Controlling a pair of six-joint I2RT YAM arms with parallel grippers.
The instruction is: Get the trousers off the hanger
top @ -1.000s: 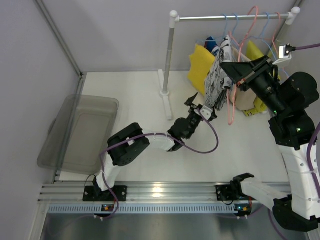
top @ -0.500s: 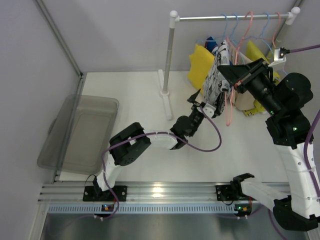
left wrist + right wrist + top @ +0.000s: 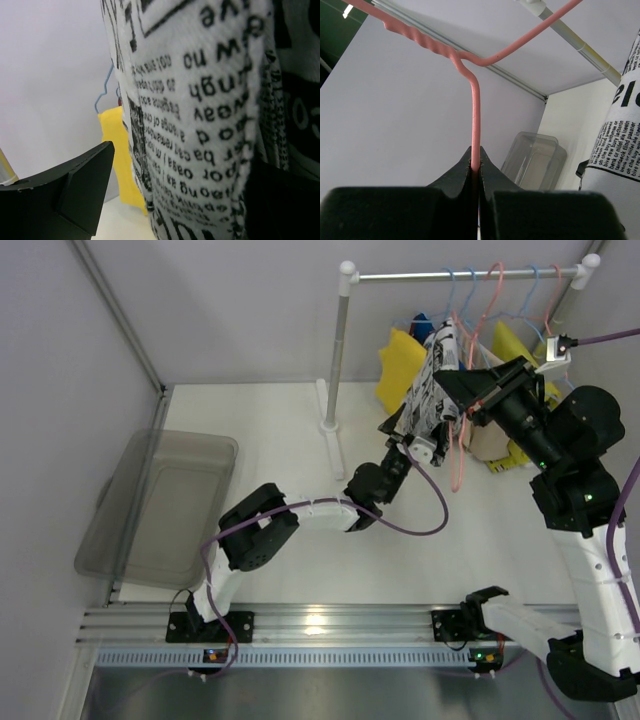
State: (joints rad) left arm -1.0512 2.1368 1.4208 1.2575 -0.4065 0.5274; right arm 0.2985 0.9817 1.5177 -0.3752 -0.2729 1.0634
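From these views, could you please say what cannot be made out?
One finger of the open left gripper: the print trousers fill the left wrist view, hiding it; top view too small.
The pink hanger below the right gripper clamping it: right wrist view, fingers cover it.
The blue trousers: top view, mostly behind the print trousers.

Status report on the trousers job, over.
Right gripper shut on pink hanger. Left gripper open at black-and-white trousers, not yet off. Yellow trousers hang close beside.
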